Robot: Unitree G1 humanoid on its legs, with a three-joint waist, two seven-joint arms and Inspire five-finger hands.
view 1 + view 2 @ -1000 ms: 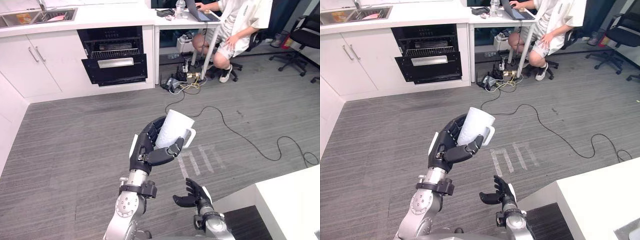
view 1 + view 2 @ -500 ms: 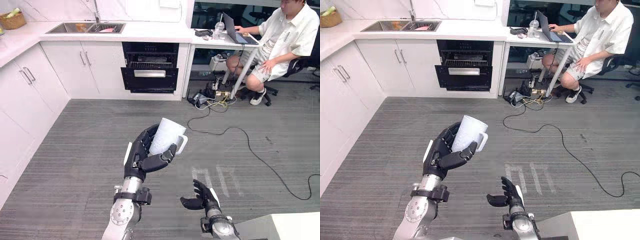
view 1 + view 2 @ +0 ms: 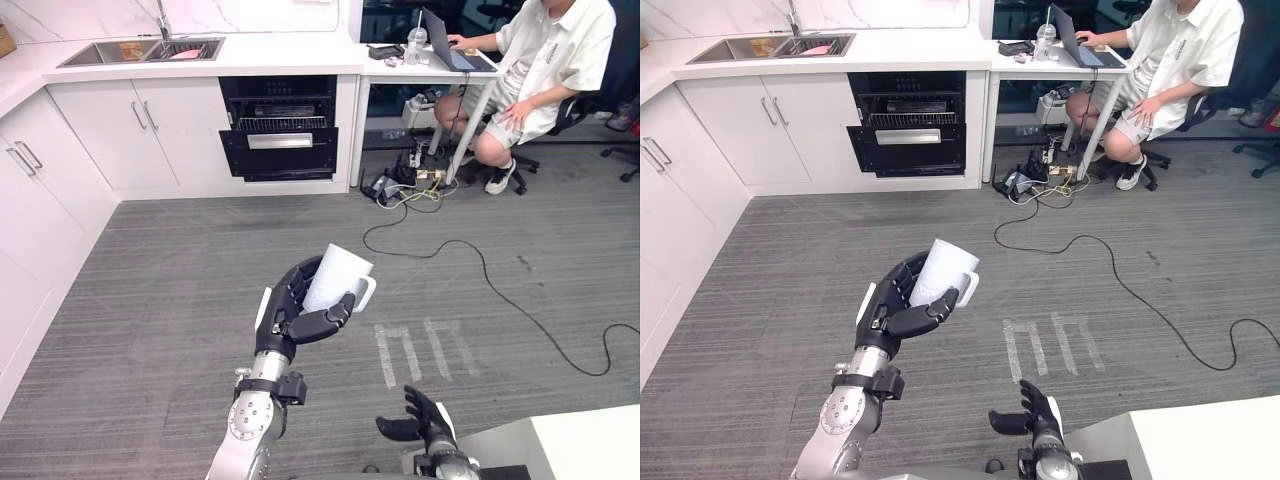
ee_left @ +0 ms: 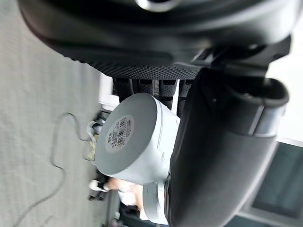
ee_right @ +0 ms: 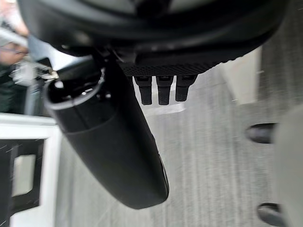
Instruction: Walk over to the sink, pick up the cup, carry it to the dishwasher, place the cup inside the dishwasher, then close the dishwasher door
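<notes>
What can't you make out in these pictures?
- Inside of the cup: the head views show its side and the left wrist view its base. The left hand wraps round it.
- Load in the dishwasher: the racks are dark and too small in the head views.
- Contents of the sink: too far and too small to name.
- The person: head cut off by the top edge.

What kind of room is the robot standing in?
Probably a kitchen corner inside an office. There is a sink in a white counter, an open dishwasher under that counter, and a person at a desk with a laptop.
</notes>
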